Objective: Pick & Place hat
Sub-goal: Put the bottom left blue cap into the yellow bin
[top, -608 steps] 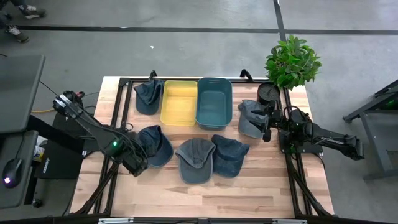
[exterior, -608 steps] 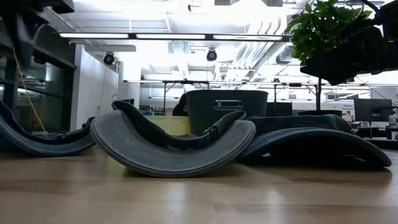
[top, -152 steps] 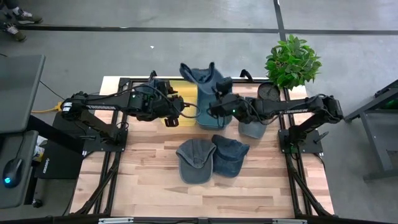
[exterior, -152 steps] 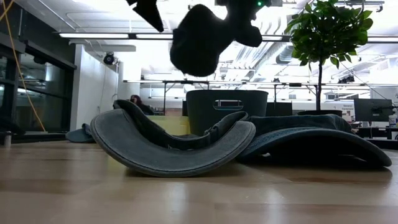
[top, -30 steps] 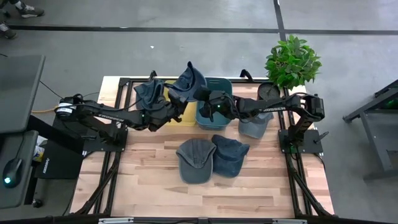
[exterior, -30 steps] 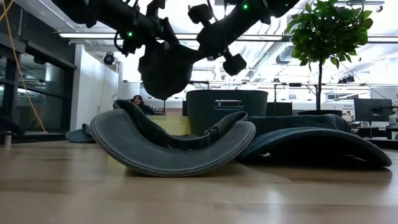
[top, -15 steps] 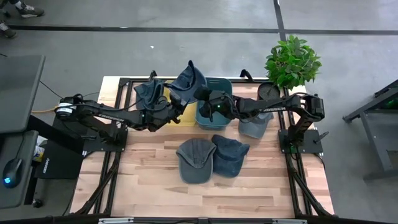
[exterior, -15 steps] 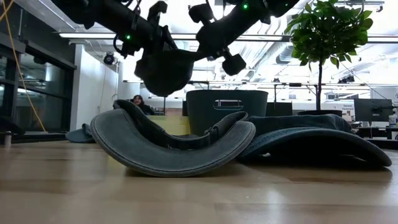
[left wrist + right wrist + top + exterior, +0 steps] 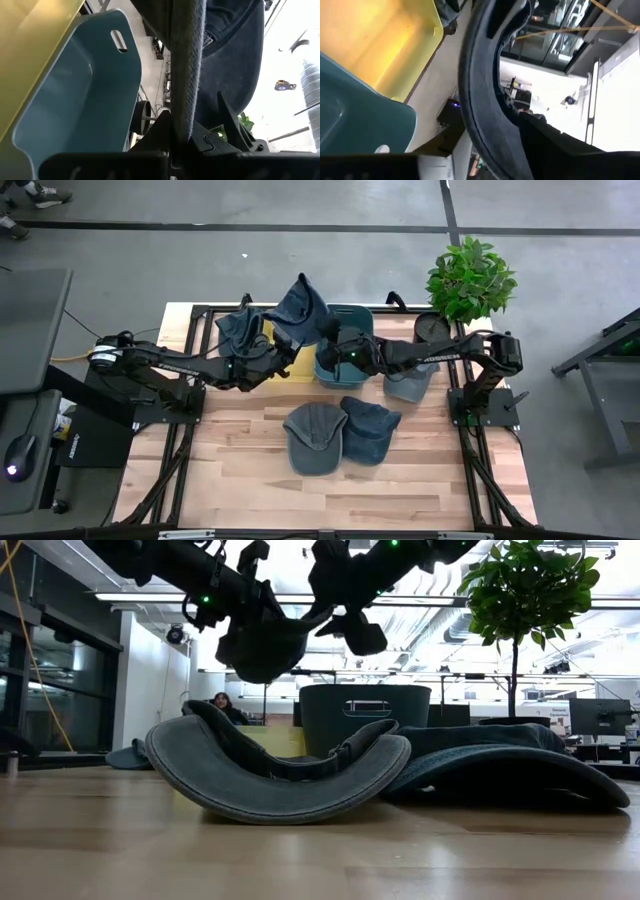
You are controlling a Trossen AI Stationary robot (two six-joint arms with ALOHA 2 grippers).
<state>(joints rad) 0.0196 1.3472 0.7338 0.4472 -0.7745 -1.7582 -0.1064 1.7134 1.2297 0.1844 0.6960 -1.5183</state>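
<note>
High view: both arms meet over the back of the bench (image 9: 230, 480). A raised hat (image 9: 303, 308) hangs between them, above the yellow tub (image 9: 296, 360) and teal tub (image 9: 345, 320), covering part of the yellow one. The left pincer (image 9: 270, 352) and right pincer (image 9: 335, 340) sit under and beside that hat, so their fingertips are hidden here. Hats counted: five. One is raised, one lies at the back left (image 9: 236, 330), mostly behind the left arm, one sits on the right (image 9: 408, 385), part-covered by the right arm, and two lie side by side in the middle front (image 9: 315, 436) (image 9: 368, 427). One plant (image 9: 470, 278) stands at the back right corner.

Low view: the raised hat (image 9: 262, 648) is a dark shape well clear of the bench, with both arms coming in from above. The two front hats fill the foreground and block part of the yellow tub. The teal tub (image 9: 365, 705) shows behind them. A person (image 9: 217, 702) sits far back, too small to make out.

Left wrist view: the left pincer is clenched on the hat's brim (image 9: 187, 70), seen edge-on. The teal tub wall and its handle slot lie beyond.

Right wrist view: the right pincer's fingers are cut off; cannot tell its grip. The hat's curved edge (image 9: 480, 115) is to the right of both tubs.
</note>
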